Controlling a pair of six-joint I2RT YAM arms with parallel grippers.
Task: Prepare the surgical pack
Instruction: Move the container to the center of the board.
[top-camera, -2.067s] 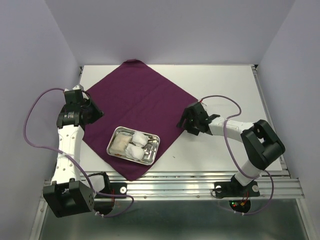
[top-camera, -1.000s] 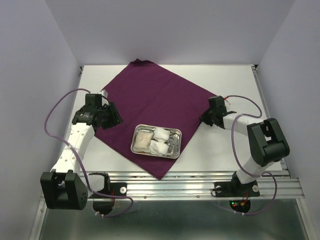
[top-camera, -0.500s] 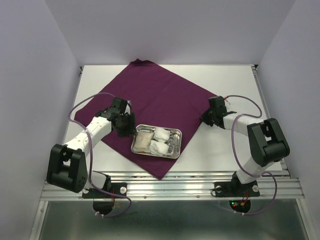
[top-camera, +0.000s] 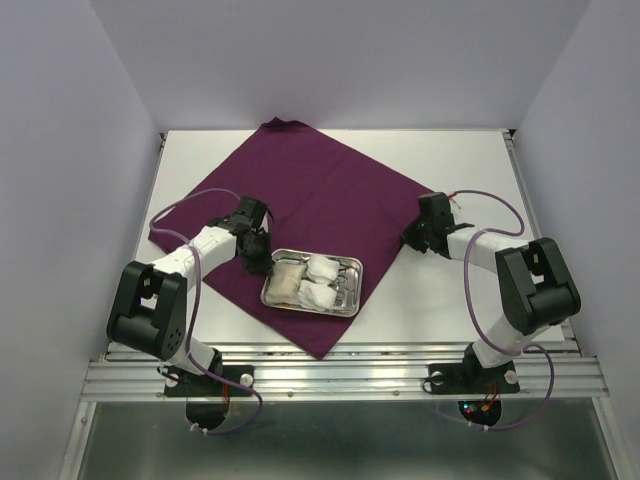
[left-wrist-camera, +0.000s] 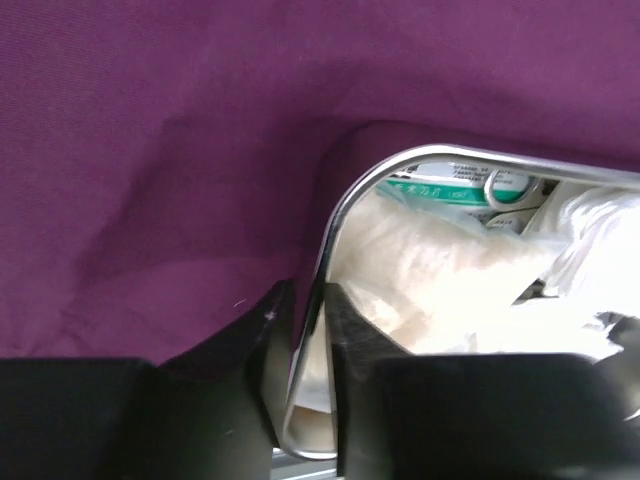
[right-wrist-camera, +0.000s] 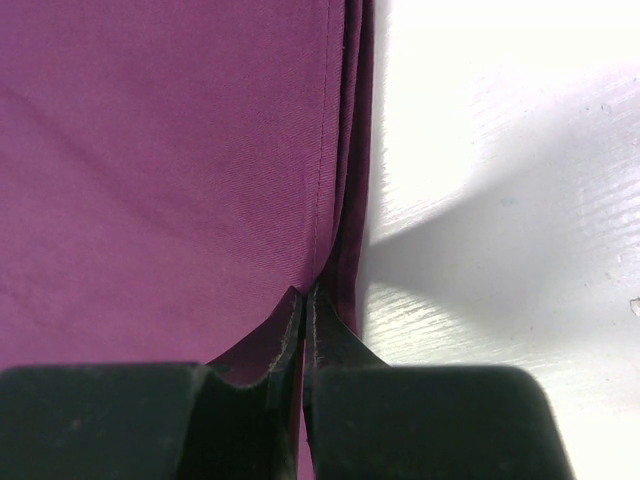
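In the top view, the purple cloth (top-camera: 300, 190) is laid as a diamond over the white table (top-camera: 470, 170), its near corner close to the front rail (top-camera: 340, 375). The steel tray (top-camera: 345, 306) stands on the near half of the cloth. In it, white gauze pads (top-camera: 322, 268) are seen beside a beige pack (top-camera: 286, 283). The left arm is bent in low from the left, with the left gripper (top-camera: 262, 262) at the tray's left rim. The right arm is folded back on itself, and the right gripper (top-camera: 413, 241) is set at the cloth's right corner. Purple cables (top-camera: 175, 212) are looped over both arms.

In the left wrist view, the tray's rounded rim (left-wrist-camera: 335, 215) is straddled by the left gripper (left-wrist-camera: 312, 335). One finger is outside on the cloth (left-wrist-camera: 180, 130) and the other inside against the gauze (left-wrist-camera: 440, 290). The jaws are narrowed about the tray wall, but whether it is clamped cannot be told. A green-printed packet (left-wrist-camera: 440, 190) is seen under the far rim, its writing too blurred to be read. The ring handle of a metal instrument (left-wrist-camera: 503, 186) is seen beside it.

In the right wrist view, the folded edge of the cloth (right-wrist-camera: 170, 150) is pinched between the closed fingers of the right gripper (right-wrist-camera: 304, 305). Bare table (right-wrist-camera: 500, 150) is seen to its right.
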